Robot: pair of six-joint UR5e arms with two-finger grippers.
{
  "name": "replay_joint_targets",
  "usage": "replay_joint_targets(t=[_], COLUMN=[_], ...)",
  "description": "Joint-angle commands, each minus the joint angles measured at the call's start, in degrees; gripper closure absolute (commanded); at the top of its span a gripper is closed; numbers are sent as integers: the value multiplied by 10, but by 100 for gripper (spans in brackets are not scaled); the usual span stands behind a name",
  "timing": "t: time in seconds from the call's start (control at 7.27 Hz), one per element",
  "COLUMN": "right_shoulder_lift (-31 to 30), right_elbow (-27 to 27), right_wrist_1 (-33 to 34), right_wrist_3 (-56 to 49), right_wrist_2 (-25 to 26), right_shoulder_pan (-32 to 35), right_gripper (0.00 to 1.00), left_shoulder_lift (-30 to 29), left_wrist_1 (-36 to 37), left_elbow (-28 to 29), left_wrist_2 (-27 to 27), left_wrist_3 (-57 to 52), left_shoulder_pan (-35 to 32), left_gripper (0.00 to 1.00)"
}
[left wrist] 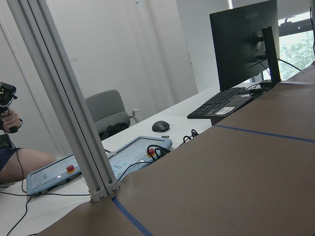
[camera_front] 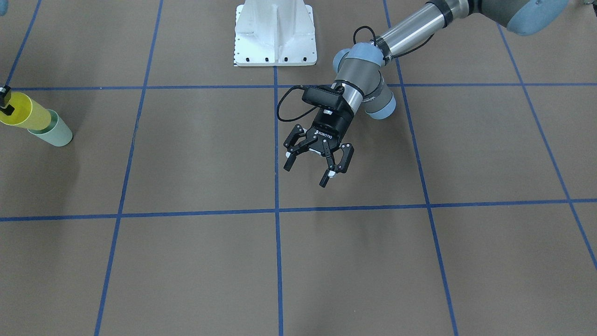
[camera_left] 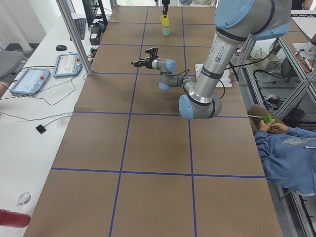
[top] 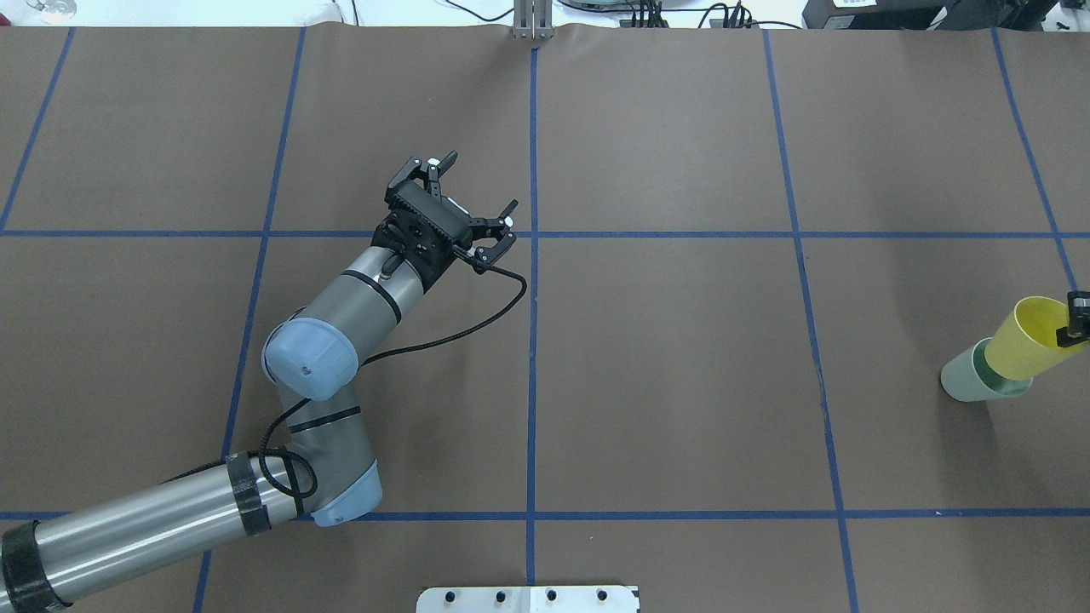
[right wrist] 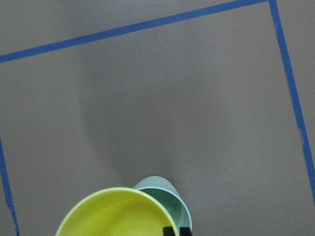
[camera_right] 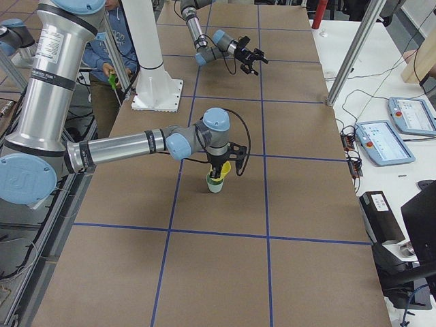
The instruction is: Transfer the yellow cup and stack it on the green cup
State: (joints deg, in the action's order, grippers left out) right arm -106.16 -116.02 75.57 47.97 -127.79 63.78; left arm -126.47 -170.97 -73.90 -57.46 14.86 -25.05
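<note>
The yellow cup [camera_front: 23, 112] is tilted, with its base in the mouth of the green cup [camera_front: 53, 134], which stands upright on the brown table. Both show at the right edge of the overhead view: yellow cup [top: 1035, 340], green cup [top: 971, 379]. My right gripper [top: 1075, 322] is shut on the yellow cup's rim, one finger inside it. The right wrist view looks down into the yellow cup [right wrist: 115, 214], with the green cup [right wrist: 165, 189] below it. My left gripper [camera_front: 305, 175] is open and empty above the table's middle, far from the cups; it also shows in the overhead view [top: 482, 180].
The white robot base plate [camera_front: 275, 32] is at the robot's table edge. An aluminium post [camera_left: 74, 34] and a side desk with teach pendants [camera_left: 29, 81] stand beyond the far edge. A seated person [camera_left: 286, 153] is beside the robot's side.
</note>
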Motion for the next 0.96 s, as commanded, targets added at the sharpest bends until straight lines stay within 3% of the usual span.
replay_joint_targets(t=[0.0, 0.28, 0.55, 0.83], right_shoulder_lift=[10, 10, 10, 10], right_elbow=[15, 18, 19, 22], right_wrist_1=[-1, -1, -2, -2], right_wrist_3=[-2, -2, -2, -4], right_wrist_2=[-1, -3, -2, 1], right_shoulder_pan=[-3, -7, -12, -12], right_gripper=[100, 100, 0, 0], left_shoulder_lift=[0, 0, 1, 4], left_wrist_1=[-1, -1, -1, 15], left_elbow=[0, -1, 0, 9], left_wrist_2=[1, 1, 1, 2], left_wrist_3=[13, 14, 21, 101], left_shoulder_pan=[2, 3, 2, -7], left_gripper=[1, 1, 1, 1])
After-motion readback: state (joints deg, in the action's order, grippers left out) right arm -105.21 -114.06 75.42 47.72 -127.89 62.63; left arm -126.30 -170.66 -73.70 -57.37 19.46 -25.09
